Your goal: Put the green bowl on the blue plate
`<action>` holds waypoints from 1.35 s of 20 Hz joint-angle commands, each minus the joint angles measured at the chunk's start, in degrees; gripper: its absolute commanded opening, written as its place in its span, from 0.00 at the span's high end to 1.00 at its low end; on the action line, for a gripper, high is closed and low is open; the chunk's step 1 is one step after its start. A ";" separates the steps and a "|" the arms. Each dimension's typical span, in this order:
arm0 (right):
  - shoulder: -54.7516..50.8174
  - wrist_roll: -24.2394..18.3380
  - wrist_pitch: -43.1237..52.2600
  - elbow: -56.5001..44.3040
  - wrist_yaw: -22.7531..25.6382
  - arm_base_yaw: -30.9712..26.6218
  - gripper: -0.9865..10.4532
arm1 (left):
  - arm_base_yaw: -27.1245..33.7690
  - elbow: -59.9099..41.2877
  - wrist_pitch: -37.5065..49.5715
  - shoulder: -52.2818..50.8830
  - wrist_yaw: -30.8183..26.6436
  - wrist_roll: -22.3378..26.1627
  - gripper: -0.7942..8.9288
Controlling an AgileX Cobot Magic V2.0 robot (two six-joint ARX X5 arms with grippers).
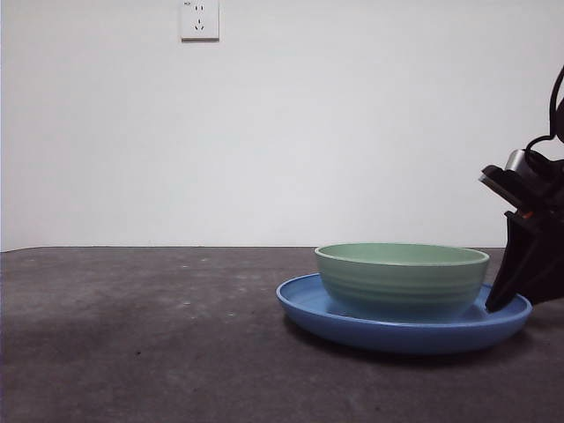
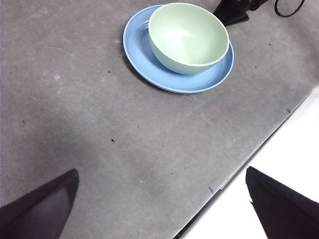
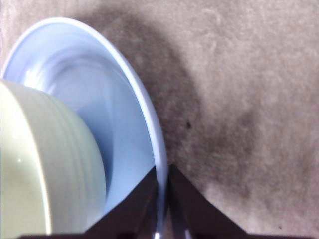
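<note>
The pale green bowl [image 1: 401, 278] sits upright inside the blue plate [image 1: 397, 337] at the right of the dark table. It also shows in the left wrist view [image 2: 188, 37] on the plate [image 2: 144, 64]. My right gripper [image 1: 500, 300] is at the plate's right edge. In the right wrist view its jaws [image 3: 162, 199] are closed on the plate's rim [image 3: 149, 124], beside the bowl's wall [image 3: 50, 174]. Its dark tip also shows in the left wrist view [image 2: 232, 15]. My left gripper [image 2: 161, 172] is open and empty, high above the table and far from the plate.
A white wall socket [image 1: 199, 19] is on the back wall. The table's edge [image 2: 249, 159] runs diagonally near my left gripper, with white floor beyond it. The table is a dark grey mat.
</note>
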 commanded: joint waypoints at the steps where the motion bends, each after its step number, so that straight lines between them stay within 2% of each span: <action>1: 0.96 0.63 -1.73 3.65 -0.70 1.09 0.90 | -0.52 0.63 0.63 0.24 -0.15 0.87 0.30; 6: 0.96 1.20 -6.51 10.21 0.94 7.21 0.90 | -0.52 0.63 0.63 0.24 -0.15 0.87 0.30; 9: 1.18 2.64 -5.64 11.41 5.64 12.50 0.90 | -0.52 0.63 0.66 0.24 -0.15 0.87 0.30; 14: 5.49 4.90 -1.86 11.41 6.16 19.52 0.90 | -0.52 0.63 0.63 0.24 -0.15 0.87 0.30; 22: 11.23 5.14 1.81 11.41 5.90 21.24 0.90 | -0.52 0.63 0.66 0.24 -0.15 0.87 0.30; 25: 11.17 5.11 1.88 11.43 5.97 21.18 0.76 | -0.52 0.63 0.68 0.24 -0.15 0.87 0.30; 27: 10.75 5.07 1.64 11.72 6.01 20.79 0.75 | -0.52 0.63 0.66 0.24 -0.15 0.87 0.30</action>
